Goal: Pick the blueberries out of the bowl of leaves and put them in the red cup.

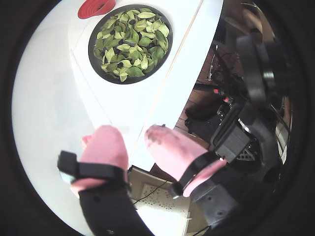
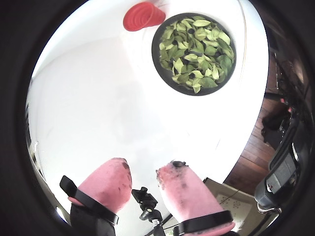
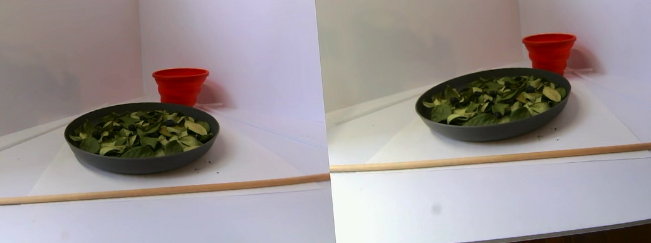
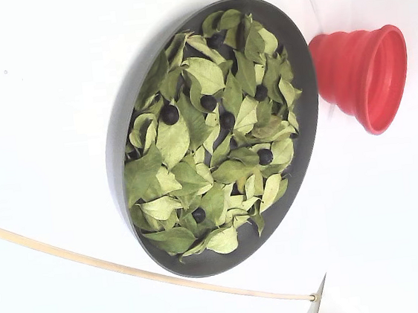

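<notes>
The dark grey bowl [image 4: 119, 155] lies on the white table, filled with green leaves [image 4: 174, 141]. Several blueberries show among them, such as one blueberry [image 4: 169, 114] and another blueberry [image 4: 265, 156]. The red cup [image 4: 361, 73] stands just beyond the bowl's rim. In both wrist views the bowl [image 1: 105, 71] [image 2: 170, 86] and red cup [image 1: 96, 7] [image 2: 142, 17] sit far ahead. My gripper [image 1: 132, 135] [image 2: 145, 169] hovers well short of them, near the table's front edge. Its pink fingers [image 2: 115, 172] are open with nothing between them. The stereo pair view shows the bowl [image 3: 143, 164] and cup [image 3: 181, 84] but no gripper.
A thin wooden dowel [image 3: 118, 193] [image 4: 93, 262] lies across the table in front of the bowl. White walls [image 3: 12, 61] close the back. Black equipment [image 1: 246, 142] stands off the table's edge, and a small black mount [image 2: 147, 204] sits below the fingers.
</notes>
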`<state>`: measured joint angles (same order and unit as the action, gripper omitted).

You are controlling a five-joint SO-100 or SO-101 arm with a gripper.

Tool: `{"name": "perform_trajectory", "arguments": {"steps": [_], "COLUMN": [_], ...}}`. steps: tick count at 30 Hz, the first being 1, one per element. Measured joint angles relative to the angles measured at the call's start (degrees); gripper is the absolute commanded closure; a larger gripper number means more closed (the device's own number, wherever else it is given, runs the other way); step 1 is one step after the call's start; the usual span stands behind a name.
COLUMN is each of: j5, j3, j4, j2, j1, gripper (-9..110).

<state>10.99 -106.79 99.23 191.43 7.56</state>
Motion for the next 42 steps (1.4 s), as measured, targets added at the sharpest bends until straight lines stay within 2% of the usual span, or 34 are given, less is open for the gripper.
{"name": "perform_trajectory", "arguments": {"steps": [5, 9, 15, 42], "j5": [0.0, 2.2, 6.1, 38.0], "j3": [0.3, 5.5, 2.0, -5.3], "j4": [-0.1, -5.9, -9.1, -14.4], "j2": [0.0, -0.4, -4.6, -18.4], "j1": [1.0, 2.8, 1.7, 1.4], "gripper": [91, 91, 90, 87]}}
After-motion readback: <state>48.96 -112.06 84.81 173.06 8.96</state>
